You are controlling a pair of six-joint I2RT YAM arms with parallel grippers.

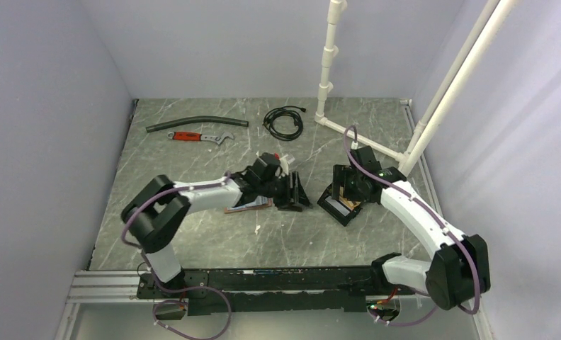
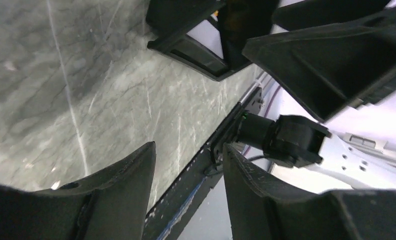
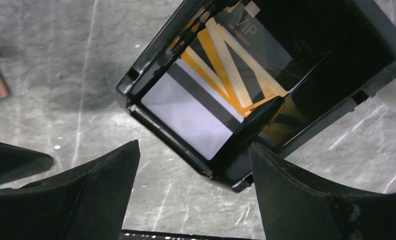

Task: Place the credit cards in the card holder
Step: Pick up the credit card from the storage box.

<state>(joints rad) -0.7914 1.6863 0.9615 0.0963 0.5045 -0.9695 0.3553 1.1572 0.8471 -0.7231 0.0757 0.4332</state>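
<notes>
Left gripper [image 2: 188,150] is open with nothing between its fingers, and it hangs low over the table [image 1: 193,241] near the middle. Under its wrist, on the near-left side, lies a flat brown and reddish thing [image 1: 249,205]. This is not the cards, though from above I cannot tell what it is.

Right of it, a little apart, sits the holder [image 3: 151,65], askew to the table edge. Several cards are in it: a grey-white card [image 3: 186,112] with a dark stripe and, overlapping it, some black and gold cards [image 3: 241,55]. Not all seem to lie quite flat. Right gripper [image 3: 194,150] hovers over the holder's far part, jaws wide and empty.

The cards should be light, thin and stiff with a little spring, and slick on both faces. Flat on stone, one gives the fingers almost nothing to catch. The better hold is likely across the two long edges, or on an edge that overhangs the other cards. A hard pinch could bow a card and make it snap free.
</notes>
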